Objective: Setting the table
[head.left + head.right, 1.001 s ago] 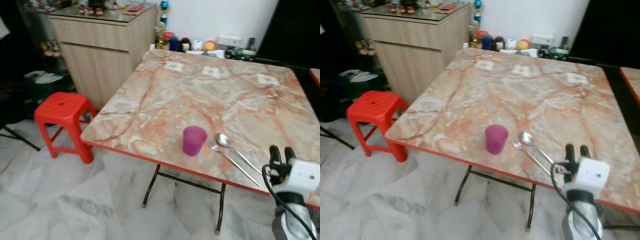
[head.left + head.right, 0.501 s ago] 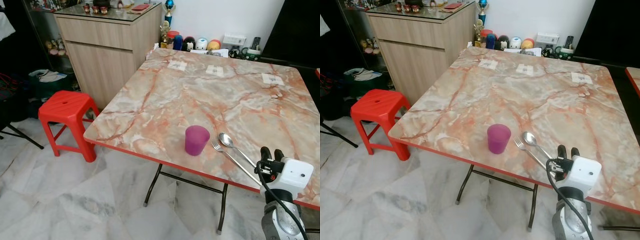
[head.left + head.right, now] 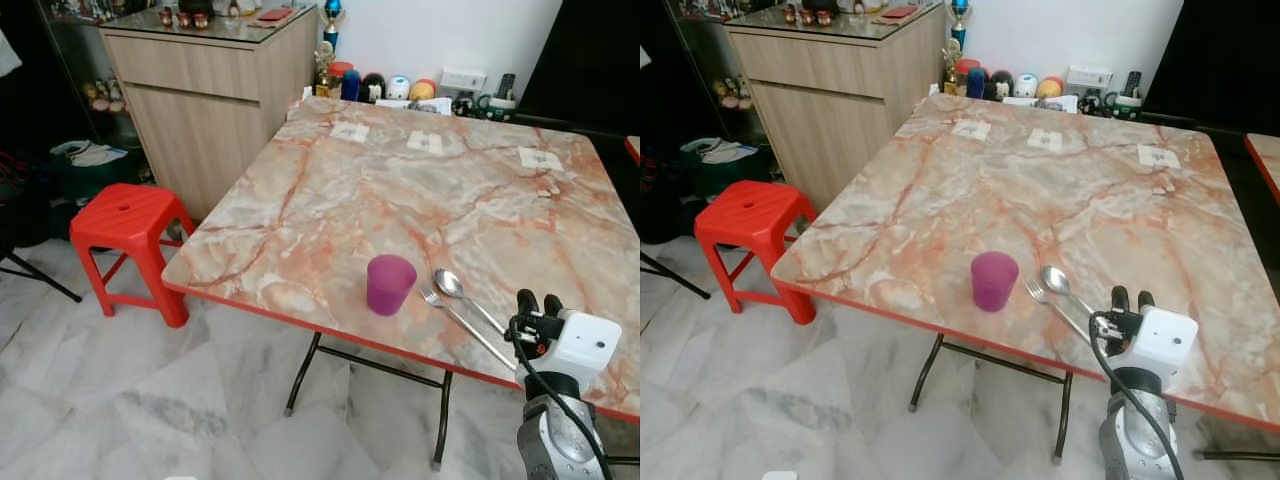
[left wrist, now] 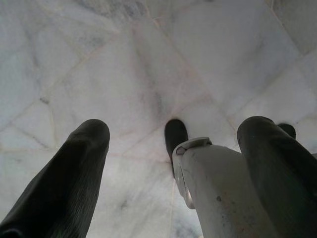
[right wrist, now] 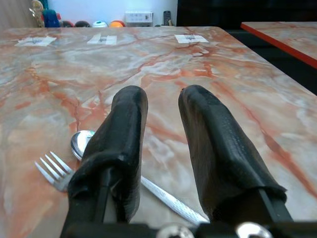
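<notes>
A purple cup (image 3: 389, 283) stands upright near the front edge of the marble-patterned table (image 3: 430, 200). Just to its right lie a spoon (image 3: 450, 285) and a fork (image 3: 432, 297), side by side, handles pointing toward the front right. My right gripper (image 3: 537, 300) hovers by the table's front edge at the ends of those handles. In the right wrist view its fingers (image 5: 131, 114) are open with nothing between them, and the spoon (image 5: 79, 142) and fork (image 5: 52, 171) lie just beyond. My left gripper (image 4: 173, 129) hangs open over the floor.
A red plastic stool (image 3: 125, 215) stands left of the table, before a wooden cabinet (image 3: 215, 90). Small toys and containers (image 3: 400, 88) line the table's far edge, with three paper cards (image 3: 425, 142) near them. A second table's corner (image 3: 632, 148) shows at the right.
The view has shifted slightly. My right gripper has drifted a little left, closer to the cutlery handles. Cup, spoon and fork lie where they were.
</notes>
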`<state>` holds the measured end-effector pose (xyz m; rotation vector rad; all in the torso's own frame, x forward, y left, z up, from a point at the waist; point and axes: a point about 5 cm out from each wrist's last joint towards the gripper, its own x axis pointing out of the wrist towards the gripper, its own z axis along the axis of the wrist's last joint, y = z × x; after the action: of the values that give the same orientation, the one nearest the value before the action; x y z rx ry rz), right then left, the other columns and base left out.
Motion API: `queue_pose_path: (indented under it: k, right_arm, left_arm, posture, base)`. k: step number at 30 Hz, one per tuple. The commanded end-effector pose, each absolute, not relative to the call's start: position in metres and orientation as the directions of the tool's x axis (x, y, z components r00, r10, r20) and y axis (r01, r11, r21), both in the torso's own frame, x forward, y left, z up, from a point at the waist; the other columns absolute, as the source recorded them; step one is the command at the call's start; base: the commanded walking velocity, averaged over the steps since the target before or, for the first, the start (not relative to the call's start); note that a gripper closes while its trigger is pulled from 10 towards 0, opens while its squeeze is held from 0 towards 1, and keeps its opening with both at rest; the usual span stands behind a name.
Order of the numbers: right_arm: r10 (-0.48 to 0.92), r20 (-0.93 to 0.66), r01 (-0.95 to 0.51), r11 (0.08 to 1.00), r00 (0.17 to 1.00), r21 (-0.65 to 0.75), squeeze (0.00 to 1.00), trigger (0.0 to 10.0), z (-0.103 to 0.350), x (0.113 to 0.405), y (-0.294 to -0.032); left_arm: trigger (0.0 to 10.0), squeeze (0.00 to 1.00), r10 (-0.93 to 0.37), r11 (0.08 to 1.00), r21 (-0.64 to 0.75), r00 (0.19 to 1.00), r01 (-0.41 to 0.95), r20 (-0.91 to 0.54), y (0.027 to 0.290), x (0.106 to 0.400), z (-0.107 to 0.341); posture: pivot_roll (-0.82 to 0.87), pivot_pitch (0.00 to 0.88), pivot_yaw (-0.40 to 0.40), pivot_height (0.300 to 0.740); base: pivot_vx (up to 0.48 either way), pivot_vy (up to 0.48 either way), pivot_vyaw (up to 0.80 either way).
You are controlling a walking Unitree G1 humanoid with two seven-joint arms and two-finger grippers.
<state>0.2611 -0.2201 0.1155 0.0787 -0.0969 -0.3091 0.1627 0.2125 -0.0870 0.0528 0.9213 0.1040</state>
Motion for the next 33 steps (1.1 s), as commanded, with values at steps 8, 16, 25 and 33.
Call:
queue_pose_path:
  k: [8, 16, 25, 33]
  right_arm:
    - [-0.311, 0.066, 0.304, 0.947, 0.948, 0.102, 0.00, 10.0, 0.113, 0.264, -0.219]
    - [-0.319, 0.069, 0.311, 0.945, 0.945, 0.100, 0.00, 10.0, 0.114, 0.264, -0.221]
    - [-0.271, 0.061, 0.270, 0.963, 0.961, 0.014, 0.00, 10.0, 0.123, 0.266, -0.246]
    - [0.165, -0.044, -0.169, 0.977, 0.985, -0.134, 0.00, 10.0, 0.130, 0.266, -0.238]
  left_arm:
    - [10.0, 0.00, 0.114, 0.993, 0.090, 0.570, -0.071, -0.814, 0.214, 0.153, -0.091]
    - [10.0, 0.00, 0.113, 0.994, 0.089, 0.572, -0.069, -0.813, 0.213, 0.154, -0.091]
    - [10.0, 0.00, 0.111, 0.994, 0.087, 0.573, -0.069, -0.812, 0.211, 0.157, -0.090]
    - [10.0, 0.00, 0.110, 0.994, 0.088, 0.575, -0.065, -0.811, 0.213, 0.158, -0.090]
  posture:
    - [-0.01, 0.089, -0.034, 0.740]
    - [0.00, 0.092, -0.034, 0.740]
    - [-0.01, 0.103, -0.034, 0.740]
    - [-0.02, 0.108, -0.030, 0.740]
  base:
    - [0.170, 0.000, 0.00]
    - [0.000, 0.000, 0.00]
    - [0.000, 0.000, 0.00]
    - [0.000, 0.000, 0.00]
